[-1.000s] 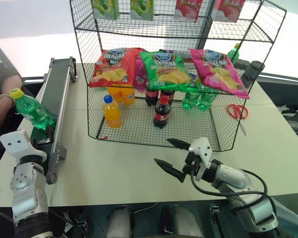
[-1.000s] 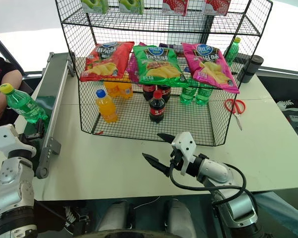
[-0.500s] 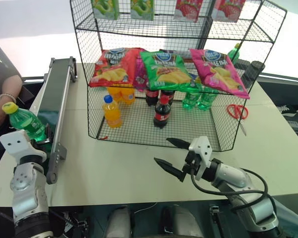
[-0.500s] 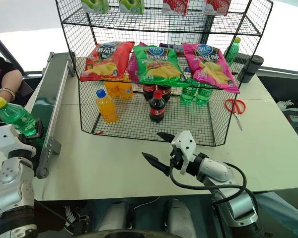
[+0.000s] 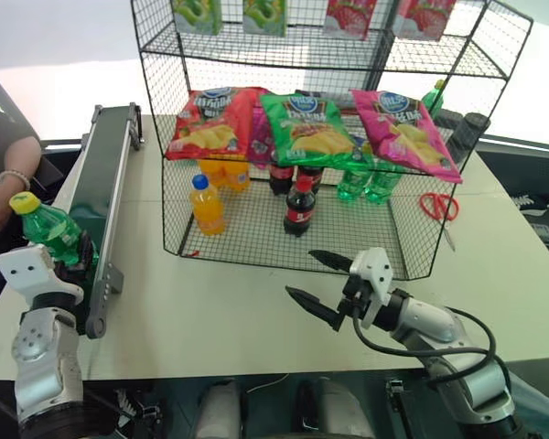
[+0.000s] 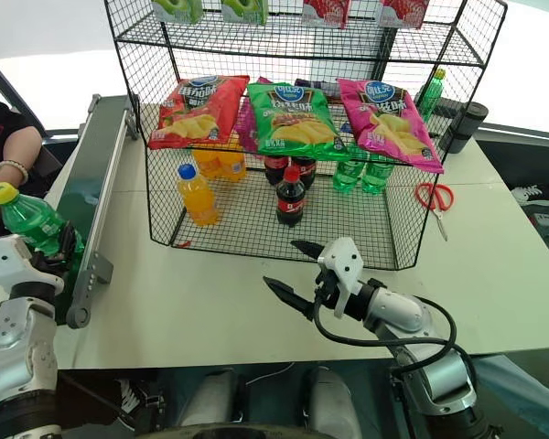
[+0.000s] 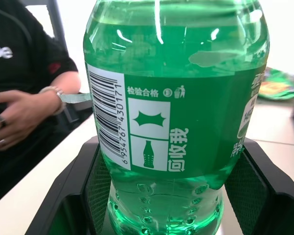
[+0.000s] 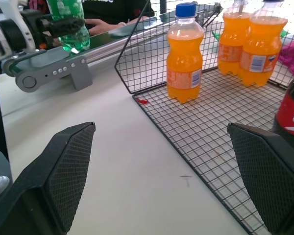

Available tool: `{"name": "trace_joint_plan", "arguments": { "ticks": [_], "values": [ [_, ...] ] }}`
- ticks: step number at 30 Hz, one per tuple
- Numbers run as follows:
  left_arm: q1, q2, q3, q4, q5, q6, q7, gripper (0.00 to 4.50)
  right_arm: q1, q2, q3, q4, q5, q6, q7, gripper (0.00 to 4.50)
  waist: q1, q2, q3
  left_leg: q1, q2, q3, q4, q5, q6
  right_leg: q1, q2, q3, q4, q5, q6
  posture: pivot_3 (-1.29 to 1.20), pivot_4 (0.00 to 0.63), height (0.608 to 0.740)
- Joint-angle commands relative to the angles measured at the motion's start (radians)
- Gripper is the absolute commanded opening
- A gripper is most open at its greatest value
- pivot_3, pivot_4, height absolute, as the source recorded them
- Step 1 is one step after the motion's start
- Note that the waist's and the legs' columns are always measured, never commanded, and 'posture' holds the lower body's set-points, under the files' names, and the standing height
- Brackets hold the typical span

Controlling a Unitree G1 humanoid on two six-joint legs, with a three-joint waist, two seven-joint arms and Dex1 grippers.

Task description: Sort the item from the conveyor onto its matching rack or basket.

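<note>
The left tool [image 5: 73, 259] pinches the green soda bottle [image 5: 48, 229] by its lower body, holding it upright beside the conveyor [image 5: 101, 183]. The right tool [image 5: 318, 283] hangs spread wide over the surface [image 5: 210, 302] before the black wire rack [image 5: 256, 242].

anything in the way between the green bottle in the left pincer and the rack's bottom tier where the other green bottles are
The left pincer holds the green bottle beside the conveyor. The rack front is open, but an orange bottle and a cola bottle stand ahead of the green bottles at the back right.
</note>
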Motion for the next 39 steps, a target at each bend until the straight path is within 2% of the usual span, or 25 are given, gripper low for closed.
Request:
{"name": "trace_joint_plan", "arguments": {
  "ticks": [1,5,8,11,16,20,24,30,39],
  "values": [
    [-0.03,0.082,-0.005,-0.173,-0.091,0.017,-0.114,2.73,-0.028,-0.017,-0.039,-0.018,0.023,-0.002,0.01,4.5,0.0,-0.001,0.0,0.0,0.0,0.0,0.0,0.0,0.0,0.0,0.0,0.0,0.0,0.0,0.0,0.0,0.15,0.735],
    [0.012,0.141,-0.099,-0.322,-0.198,0.127,-0.267,2.73,-0.053,-0.046,-0.056,-0.024,0.027,0.011,0.022,4.5,-0.001,0.001,0.001,0.0,-0.001,0.001,0.0,0.0,0.0,0.001,-0.002,0.0,-0.001,0.0,0.0,0.0,0.15,0.735],
    [0.033,0.182,-0.215,-0.393,-0.249,0.227,-0.373,2.73,-0.074,-0.037,-0.076,-0.047,0.07,0.039,0.013,4.5,-0.001,0.004,0.003,0.0,-0.003,0.001,0.0,0.0,0.0,0.001,-0.004,0.0,-0.002,0.0,0.0,0.0,0.15,0.735],
    [0.006,0.178,-0.321,-0.408,-0.289,0.3,-0.44,2.73,-0.102,-0.026,-0.087,-0.071,0.105,0.073,-0.009,4.5,-0.002,0.005,0.004,0.001,-0.003,0.001,-0.001,0.0,0.001,0.001,-0.002,0.0,-0.002,0.0,0.0,0.0,0.15,0.735],
    [-0.096,0.125,-0.537,-0.307,-0.163,0.265,-0.546,2.73,-0.125,-0.005,-0.077,-0.109,0.148,0.129,-0.053,4.5,0.0,0.005,0.004,0.001,-0.002,-0.001,-0.002,0.0,0.0,0.001,0.004,0.001,-0.001,0.0,0.0,0.0,0.15,0.735],
    [-0.202,0.046,-0.65,-0.188,-0.11,0.206,-0.642,2.73,-0.123,0.0,-0.054,-0.123,0.139,0.153,-0.076,4.5,0.0,0.006,0.004,0.0,-0.004,0.0,-0.001,0.0,0.001,0.001,0.004,0.0,-0.001,0.0,0.0,0.0,0.15,0.735],
    [-0.279,0.002,-0.717,-0.094,-0.067,0.161,-0.727,2.73,-0.126,0.002,-0.037,-0.131,0.135,0.167,-0.086,4.5,-0.002,0.006,0.004,0.0,-0.004,0.0,-0.001,0.0,0.001,0.0,0.004,0.0,-0.002,0.0,0.0,0.0,0.15,0.735],
    [-0.357,-0.055,-0.753,-0.018,-0.034,0.109,-0.792,2.73,-0.123,0.003,-0.027,-0.128,0.133,0.184,-0.095,4.5,-0.001,0.007,0.004,0.0,-0.004,0.0,-0.001,0.0,0.001,0.001,0.004,0.0,-0.001,0.0,0.0,0.0,0.15,0.735],
    [-0.375,-0.091,-0.765,0.013,0.009,0.043,-0.841,2.73,-0.111,0.007,-0.027,-0.117,0.149,0.195,-0.092,4.5,-0.001,0.006,0.004,0.0,-0.004,0.0,-0.001,0.0,0.001,0.001,0.004,0.0,-0.001,0.0,0.0,0.0,0.15,0.735]
  ]
}}
